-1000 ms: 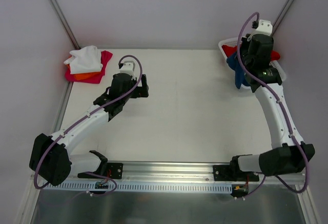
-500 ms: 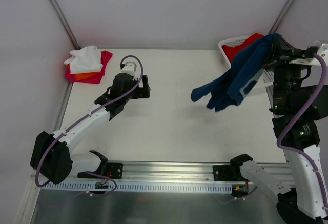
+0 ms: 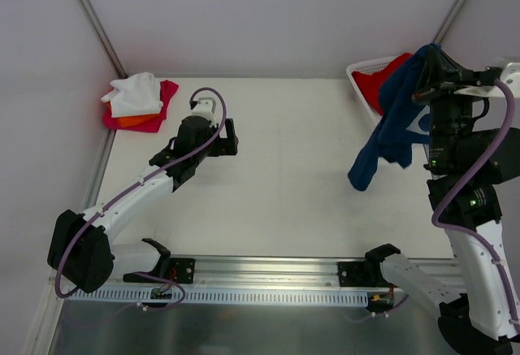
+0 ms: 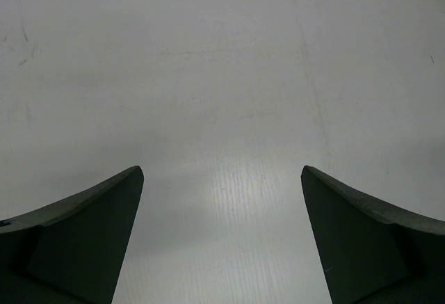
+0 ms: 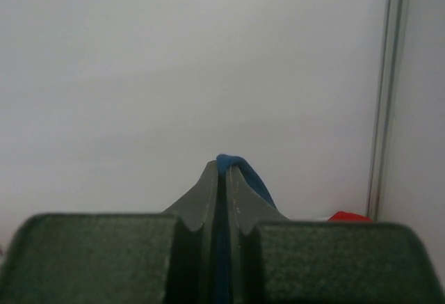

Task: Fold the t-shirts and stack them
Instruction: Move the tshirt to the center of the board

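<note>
Cloth: navy blue t-shirt [image 3: 388,127] is plain dark blue with a small white print patch. The red t-shirt [image 3: 383,79] is solid red against the white lattice basket [image 3: 360,70]. The white t-shirt [image 3: 134,88] is plain, the orange t-shirt [image 3: 132,117] shows as a thin band, and the magenta t-shirt [image 3: 165,93] is pinkish-red. The table [image 3: 284,176] is off-white, unpatterned. The left arm [image 3: 138,188] and right arm [image 3: 479,257] have white links, black joints and purple cables. The left gripper [image 4: 221,172] and right gripper [image 5: 224,168] are matte dark grey-green.

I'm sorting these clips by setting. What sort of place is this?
Probably a robotics lab test cell rather than a home: a bare white table boxed in by plain panel walls, with two robot arms bolted to a metal rail at its near edge.
</note>
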